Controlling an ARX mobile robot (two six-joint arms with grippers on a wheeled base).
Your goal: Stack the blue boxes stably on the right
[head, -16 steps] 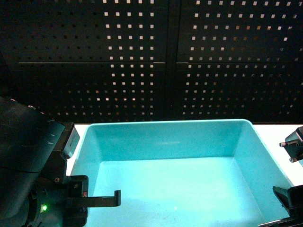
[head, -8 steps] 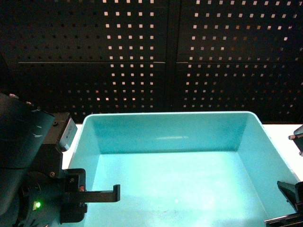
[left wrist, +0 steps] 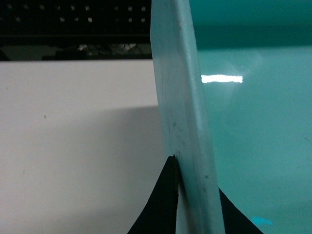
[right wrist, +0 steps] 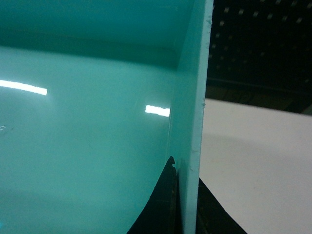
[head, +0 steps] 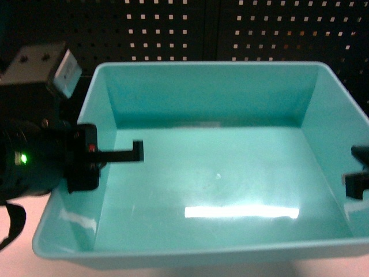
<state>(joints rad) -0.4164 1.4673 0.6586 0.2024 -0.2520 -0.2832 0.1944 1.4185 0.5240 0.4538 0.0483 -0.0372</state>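
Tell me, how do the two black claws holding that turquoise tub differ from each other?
The left end effector grips the tub's left wall and shows fully, with a green light on its arm; the right end effector grips the right wall and is mostly cut off at the head view's edge. Both pinch the rim, one finger inside and one outside.

Turquoise tub (head: pixel 202 173); black perforated panel (head: pixel 230 29)

Turquoise tubs: one (head: pixel 207 173), filling most of the head view
Grippers: two, the left gripper (head: pixel 101 156) and the right gripper (head: pixel 356 179)
Pegboard panels: two, side by side (head: pixel 230 29)
White tables: one (left wrist: pixel 73 146)
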